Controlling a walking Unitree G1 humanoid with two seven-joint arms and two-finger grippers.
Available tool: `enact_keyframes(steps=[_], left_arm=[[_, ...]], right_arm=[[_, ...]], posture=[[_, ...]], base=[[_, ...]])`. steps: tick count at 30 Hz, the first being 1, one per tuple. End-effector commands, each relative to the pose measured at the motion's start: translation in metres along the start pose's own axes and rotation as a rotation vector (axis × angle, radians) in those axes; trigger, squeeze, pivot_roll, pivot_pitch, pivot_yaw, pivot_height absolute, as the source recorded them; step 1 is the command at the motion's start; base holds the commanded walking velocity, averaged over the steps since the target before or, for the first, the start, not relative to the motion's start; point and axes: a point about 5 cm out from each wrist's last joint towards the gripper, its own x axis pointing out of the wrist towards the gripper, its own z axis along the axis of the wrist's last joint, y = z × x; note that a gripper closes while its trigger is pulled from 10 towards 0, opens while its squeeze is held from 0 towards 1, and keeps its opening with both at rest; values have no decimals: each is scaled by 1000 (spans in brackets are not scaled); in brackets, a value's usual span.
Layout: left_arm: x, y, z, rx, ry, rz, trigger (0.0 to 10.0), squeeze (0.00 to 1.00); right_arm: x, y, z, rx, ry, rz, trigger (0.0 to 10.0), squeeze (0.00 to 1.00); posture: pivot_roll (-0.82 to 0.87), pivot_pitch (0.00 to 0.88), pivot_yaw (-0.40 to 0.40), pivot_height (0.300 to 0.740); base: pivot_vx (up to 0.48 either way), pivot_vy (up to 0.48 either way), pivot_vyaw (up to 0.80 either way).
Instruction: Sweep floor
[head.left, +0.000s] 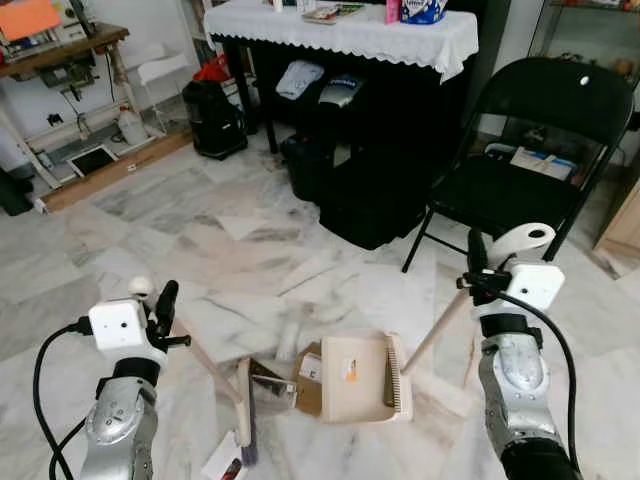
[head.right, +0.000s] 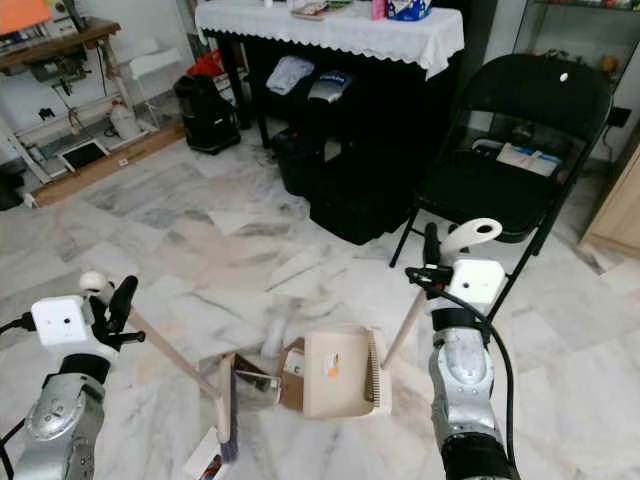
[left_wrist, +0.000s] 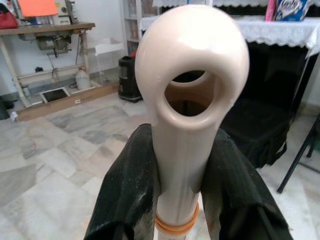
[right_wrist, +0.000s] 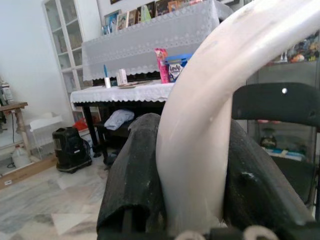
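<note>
Left pincer (head.left: 165, 310) is pinched on the top of the broom handle (left_wrist: 192, 95); the wrist view shows both black fingers (left_wrist: 127, 195) pressed against the cream shaft just below its hanging loop, with an orange band under the grip. Holding that high gives the longest reach, so the handle slants down across the robot's front to the broom head (head.left: 244, 415), which rests on the marble floor (head.left: 150, 220) just left of the debris.

Right pincer (head.left: 478, 262) is likewise clamped on the upper end of the dustpan handle (right_wrist: 200, 145), below its curved loop. That shaft angles down to the beige dustpan (head.left: 358, 378), which lies flat on the floor with its mouth toward the broom. Judgement: the two tools are set facing one another so that the litter between them can be pushed into the pan.

The litter (head.left: 285, 380), pieces of cardboard and paper, lies between broom head and pan mouth, partly at the lip.

Legible writing is scant: a blue-and-white pack (right_wrist: 177, 67) on the white-clothed table (head.left: 400, 35) appears to read "Love". The orange mark on the dustpan is too small to read. A black folding chair (head.left: 530, 150) stands to the right
</note>
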Motion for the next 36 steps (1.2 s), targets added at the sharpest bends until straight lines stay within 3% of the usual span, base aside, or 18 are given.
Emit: enact_keyframes(steps=[1, 14, 20, 36], left_arm=[[6, 2, 10, 8, -62, 21, 10000, 0], [8, -2, 15, 36, -82, -12, 10000, 0], [14, -4, 21, 53, -97, -23, 10000, 0], [10, -5, 20, 67, -98, 12, 10000, 0]], right_arm=[[7, 3, 13, -1, -55, 9, 10000, 0], [0, 8, 11, 24, -36, -4, 10000, 0], [4, 12, 19, 34, -61, -5, 10000, 0], [11, 10, 28, 20, -73, 23, 10000, 0]], posture=[[7, 0, 86, 740], [13, 0, 112, 740], [24, 0, 124, 740], [31, 0, 89, 740]], base=[[0, 0, 800], [0, 0, 800], [0, 0, 800], [0, 0, 800]])
